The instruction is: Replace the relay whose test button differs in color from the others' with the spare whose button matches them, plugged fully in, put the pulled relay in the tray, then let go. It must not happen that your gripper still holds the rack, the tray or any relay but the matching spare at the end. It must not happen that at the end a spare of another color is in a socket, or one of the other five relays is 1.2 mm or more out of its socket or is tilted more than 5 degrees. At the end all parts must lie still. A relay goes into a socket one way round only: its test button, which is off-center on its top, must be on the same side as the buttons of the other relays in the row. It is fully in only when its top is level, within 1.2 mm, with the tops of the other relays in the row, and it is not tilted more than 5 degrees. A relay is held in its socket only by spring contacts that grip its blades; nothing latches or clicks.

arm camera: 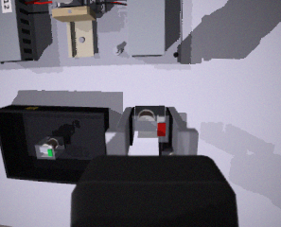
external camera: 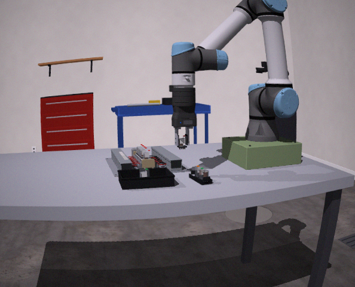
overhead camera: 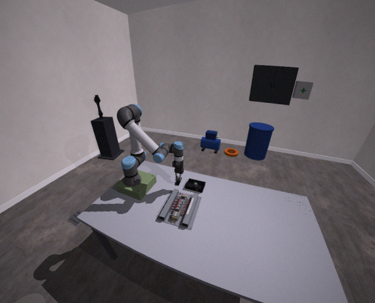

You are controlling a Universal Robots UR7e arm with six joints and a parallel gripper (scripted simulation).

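Relay (arm camera: 149,122) with a red button sits gripped in my pincer (arm camera: 150,133) above the table (arm camera: 235,95). Tray (arm camera: 17,142) beside holds a green-button relay (arm camera: 47,149). One label reads "12" (arm camera: 6,6).

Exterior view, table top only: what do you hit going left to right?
Grey relay panel → black tray → tool shut on a red-button relay → small black spare holder → green arm base.

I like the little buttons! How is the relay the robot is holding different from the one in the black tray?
The held relay has a red button; the tray relay has a green one. The held relay is gripped in the gripper above the table, while the other rests inside the tray. Both are small, pale blocks.
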